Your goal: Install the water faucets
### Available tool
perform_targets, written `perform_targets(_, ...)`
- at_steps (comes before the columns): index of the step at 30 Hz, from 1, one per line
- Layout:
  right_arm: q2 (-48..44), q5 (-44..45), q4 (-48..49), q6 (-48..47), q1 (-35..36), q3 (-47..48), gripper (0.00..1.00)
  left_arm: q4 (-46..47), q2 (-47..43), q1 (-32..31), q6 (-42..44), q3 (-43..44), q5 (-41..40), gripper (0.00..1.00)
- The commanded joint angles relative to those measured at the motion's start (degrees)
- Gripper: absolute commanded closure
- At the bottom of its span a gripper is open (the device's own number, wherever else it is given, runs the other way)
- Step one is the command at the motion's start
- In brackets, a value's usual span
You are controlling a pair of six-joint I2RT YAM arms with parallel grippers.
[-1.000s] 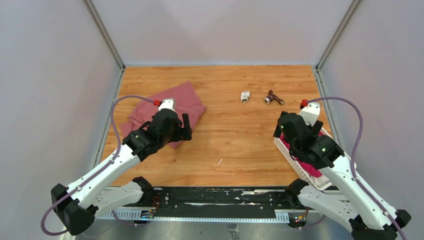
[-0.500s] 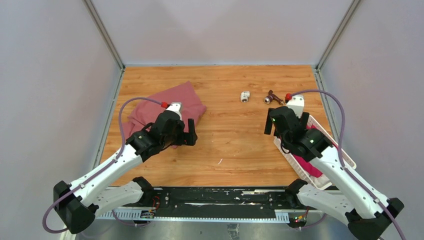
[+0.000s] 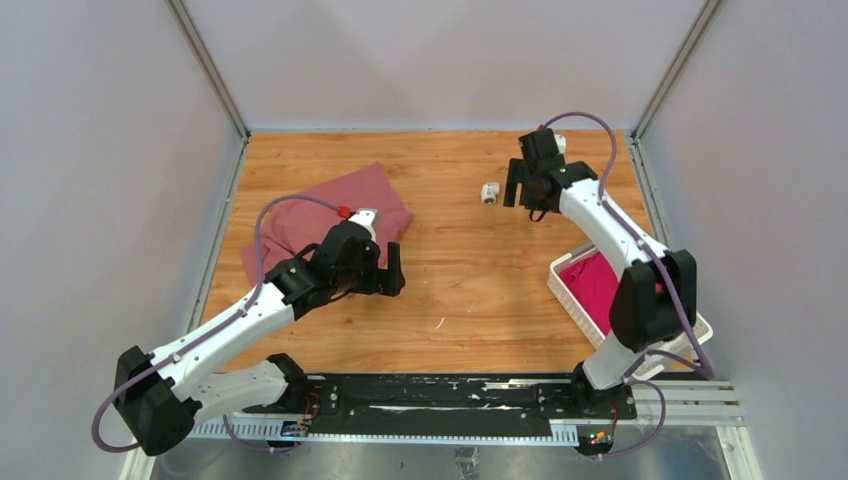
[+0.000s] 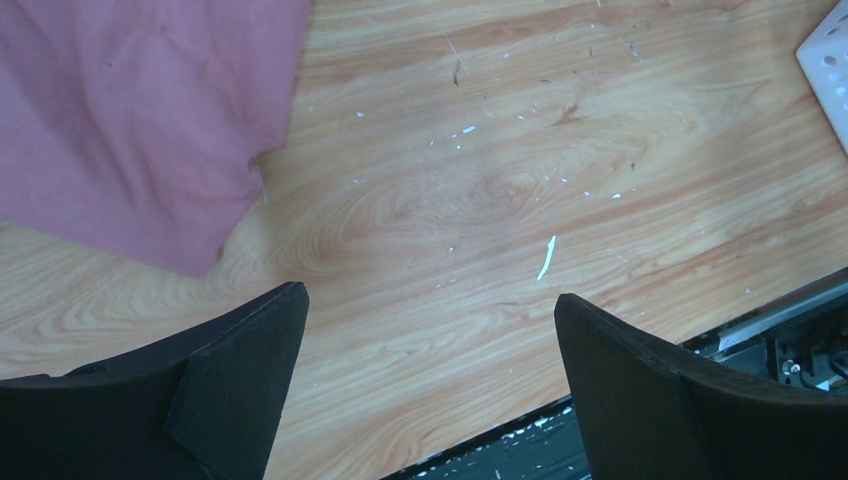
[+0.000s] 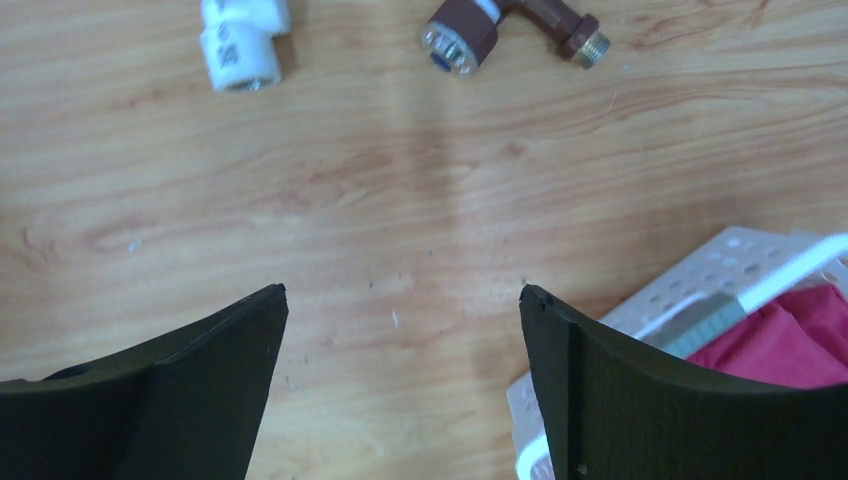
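Down at the near side, the left end effector hangs over bare wood, and the left wrist view shows its jaws spread wide with nothing between them, only pale scuffs and a white sliver on the tabletop. Just beside it, on its left, the pink-red cloth lies rumpled and flat, one corner reaching toward the left-hand finger in the wrist view.

Across to the right, near the edge, sits the white basket with a second red cloth bunched inside it. The right wrist view catches the basket's perforated corner under the right-hand finger.

Now further out: the right arm is stretched to the far end of the tabletop, and the right end effector hovers there. Its jaws stand apart too, holding nothing.

Ahead of those open fingers lie both parts. The white fitting rests on its side, and the reddish-brown tap lies near it, not touching, with its round silvery face toward the camera. From the top view the white fitting sits just left of the right end effector, while the arm hides the tap. The two are separate, not joined.
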Motion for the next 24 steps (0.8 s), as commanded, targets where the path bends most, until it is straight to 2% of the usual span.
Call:
perform_targets(1,7.96,-11.82,-0.24,0.80,-7.80,6.60,0.09,1.24,-0.84,-0.45,-0.57,1.79,-1.93,0.00)
perform_targets(5,15.41,-17.22,-1.18,-2.39,-7.96,12.48,0.08,-1.84,-0.77,-0.41,0.66,3.49,-6.72,0.00)
perform_targets(10,23.21,-26.01,-1.01,-5.92,-7.79,19.32,0.08,-1.58,-1.95,-0.41,0.50,3.14,-6.71,0.00)
perform_targets(18,34.83,-26.39,-0.76,-3.30,-6.96,29.19,0.17,0.71,-1.55,-0.41,-1.67,1.06,-2.13,0.00)
perform_targets(24,42.29,-28.35,-1.98,-1.96,-6.26,35.72,0.25,1.18,-3.68,-0.41,-2.71,-0.82,-3.36,0.00)
